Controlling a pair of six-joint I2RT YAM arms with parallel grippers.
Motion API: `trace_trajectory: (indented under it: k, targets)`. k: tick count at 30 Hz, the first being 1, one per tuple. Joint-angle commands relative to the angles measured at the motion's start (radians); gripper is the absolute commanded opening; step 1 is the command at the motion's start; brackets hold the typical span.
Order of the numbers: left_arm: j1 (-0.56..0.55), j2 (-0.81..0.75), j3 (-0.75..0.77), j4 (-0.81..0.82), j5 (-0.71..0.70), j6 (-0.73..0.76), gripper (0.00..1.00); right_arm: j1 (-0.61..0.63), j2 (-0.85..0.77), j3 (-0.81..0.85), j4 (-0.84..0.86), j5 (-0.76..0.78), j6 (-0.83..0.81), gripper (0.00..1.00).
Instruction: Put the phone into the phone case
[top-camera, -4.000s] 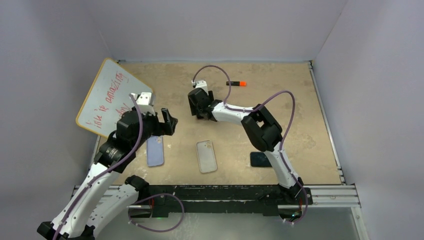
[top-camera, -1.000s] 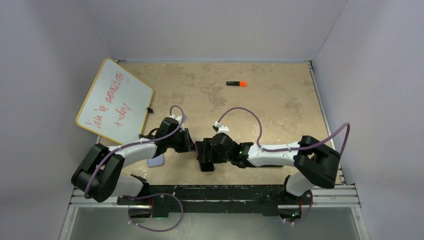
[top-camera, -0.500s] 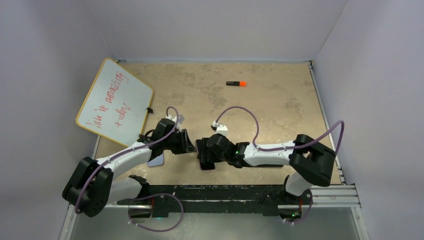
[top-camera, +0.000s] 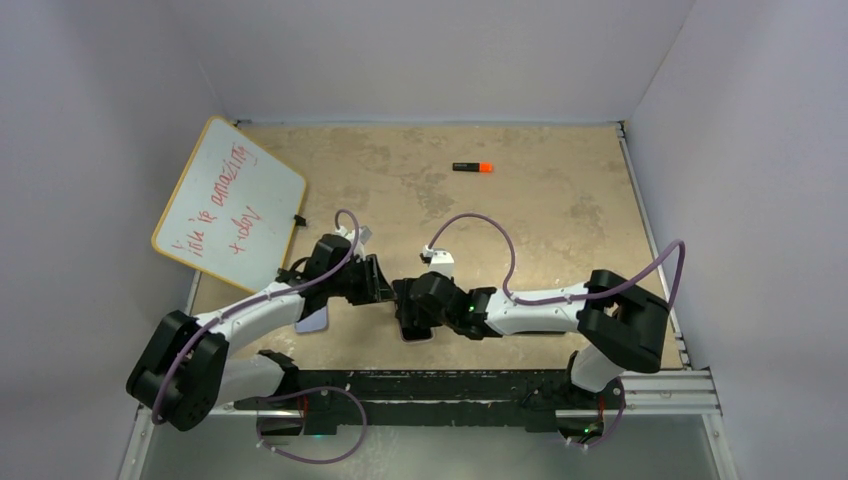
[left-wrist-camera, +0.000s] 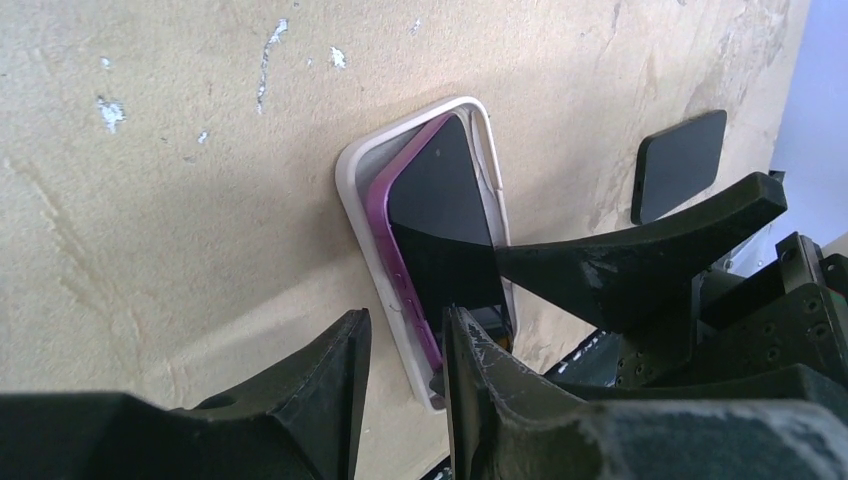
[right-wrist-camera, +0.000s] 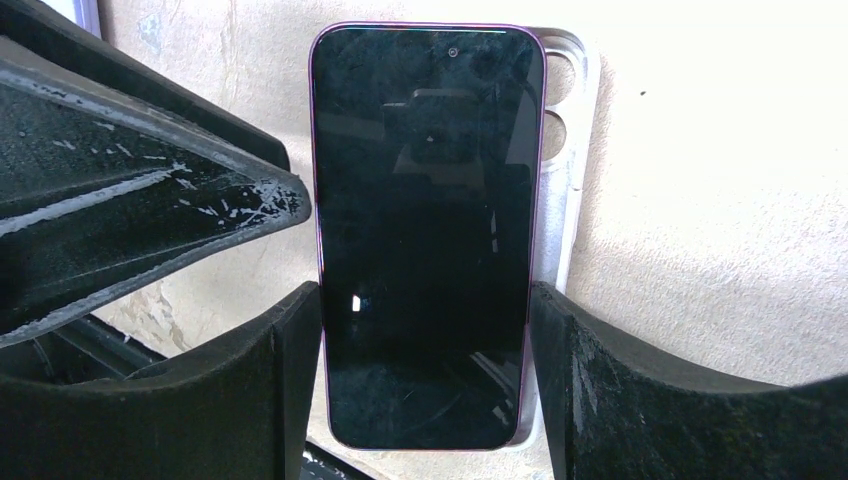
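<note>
A tan, scuffed worktop (top-camera: 560, 210) walled in white carries a whiteboard (top-camera: 228, 205) with red handwriting, which leans over the edge at 9 to 10 o'clock. The left arm (top-camera: 250, 310) reaches in from 7 o'clock and the right arm (top-camera: 540, 305) from 5 o'clock, and the two meet low near the 6 o'clock edge. The right tool (right-wrist-camera: 425, 300) grasps the phone (right-wrist-camera: 425, 200) with one finger pressed to each long side of its lower half. The left tool (left-wrist-camera: 407, 318) is released, its fingers parted a little with nothing between them, just beside the far half of the phone case (left-wrist-camera: 350, 170). That clear, pale-rimmed phone case lies flat and open side up at about 6 o'clock. The phone, dark screen up and purple at the edge, rests on it but not flush. It sits shifted toward one long side, so the rim and camera openings of the case show along the other. A pale blue slab (top-camera: 315, 322), either a phone or a case, lies at 7 o'clock, partly under the left arm. A dark slab (left-wrist-camera: 680, 165) lies flat beyond the phone case in the left wrist view. A black marker (top-camera: 472, 167) with an orange cap lies alone toward 12 o'clock, well apart from the rest.
</note>
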Motion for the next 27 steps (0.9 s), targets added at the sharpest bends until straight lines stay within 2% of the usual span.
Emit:
trace_trajectory:
  k: [1, 5, 10, 15, 21, 23, 27]
  targets:
    - [-0.006, 0.022, -0.007, 0.109, 0.063, -0.031, 0.34, 0.006, 0.004, 0.051, -0.021, 0.069, 0.005, 0.55]
    - [-0.006, 0.033, -0.009, 0.129, 0.057, -0.044, 0.34, 0.008, 0.001, 0.053, -0.021, 0.088, 0.012, 0.58]
    - [-0.006, 0.073, -0.007, 0.166, 0.082, -0.05, 0.28, 0.013, 0.014, 0.072, -0.038, 0.079, 0.014, 0.73]
    - [-0.008, 0.081, -0.024, 0.177, 0.085, -0.053, 0.23, 0.019, -0.016, 0.071, -0.052, 0.081, 0.014, 0.83]
    - [-0.006, 0.092, -0.031, 0.17, 0.087, -0.028, 0.2, 0.019, -0.062, 0.061, -0.098, 0.095, 0.006, 0.85]
    - [-0.006, 0.082, -0.026, 0.155, 0.095, -0.017, 0.22, 0.019, -0.109, 0.041, -0.098, 0.097, -0.015, 0.84]
    - [-0.007, 0.048, -0.014, 0.084, 0.072, 0.021, 0.32, 0.016, -0.2, -0.025, -0.098, 0.078, -0.068, 0.83]
